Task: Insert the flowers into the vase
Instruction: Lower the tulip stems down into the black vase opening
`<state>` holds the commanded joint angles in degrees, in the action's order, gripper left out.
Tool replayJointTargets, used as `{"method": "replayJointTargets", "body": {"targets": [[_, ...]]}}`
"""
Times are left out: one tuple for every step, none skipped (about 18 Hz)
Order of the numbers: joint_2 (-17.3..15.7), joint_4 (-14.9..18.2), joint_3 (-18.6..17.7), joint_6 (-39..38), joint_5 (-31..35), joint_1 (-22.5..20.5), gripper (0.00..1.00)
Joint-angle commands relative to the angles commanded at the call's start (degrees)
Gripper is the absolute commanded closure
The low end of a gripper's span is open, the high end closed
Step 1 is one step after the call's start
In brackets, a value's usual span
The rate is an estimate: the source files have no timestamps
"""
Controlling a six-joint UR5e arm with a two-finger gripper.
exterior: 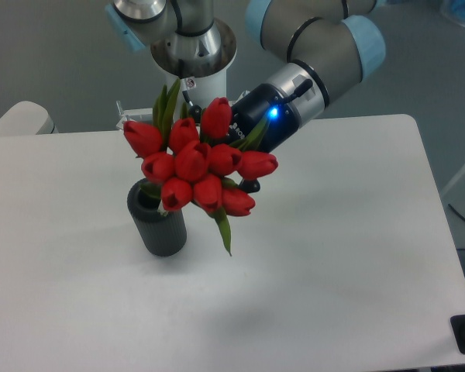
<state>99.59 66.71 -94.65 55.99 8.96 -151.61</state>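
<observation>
The arm [318,35] is built of fat grey tubes with pale blue caps at the joints. Its wrist narrows to a silver ring, then a dark navy gripper [244,167] body with a small blue light glowing on it. Behind that wrist stands a white column under a silver flange, with a thin dark cable and a small red mark on it.

Gripper [231,155] fingertips behind flowers [198,167]
</observation>
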Motion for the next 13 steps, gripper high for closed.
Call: {"method": "replayJointTargets", "body": {"targets": [[-0.35, -0.09, -1.14, 0.61, 0.0, 0.09, 0.81], [-1.14, -0.35, -2.55, 1.4, 0.0, 0.09, 0.81], [-1.76, -0.35, -4.04, 2.02, 0.09, 0.35, 0.81], [-2.37, -0.96, -5.53, 3.15, 0.09, 0.44, 0.81], [-2.64, -1.92, -7.29, 4.91, 0.09, 0.35, 0.81], [-3.16, -2.72, -8.7, 6.4, 0.09, 0.09, 0.81], [-3.43, -2.9, -9.41, 6.85, 0.09, 0.0, 0.81], [-3.69, -2.81, -9.5, 6.86, 0.09, 0.0, 0.81], [-3.87, -2.81, -9.59, 6.86, 0.09, -0.09, 0.81], [-4.13, -2.81, -9.77, 6.86, 0.09, -0.09, 0.81], [-4.22, -2.9, -10.38, 6.94, 0.09, 0.0, 0.81], [-4.49, -2.99, -10.73, 7.03, 0.09, 0.0, 0.81], [-4.57, -3.16, -11.08, 7.03, 0.09, 0.0, 0.81]]}}
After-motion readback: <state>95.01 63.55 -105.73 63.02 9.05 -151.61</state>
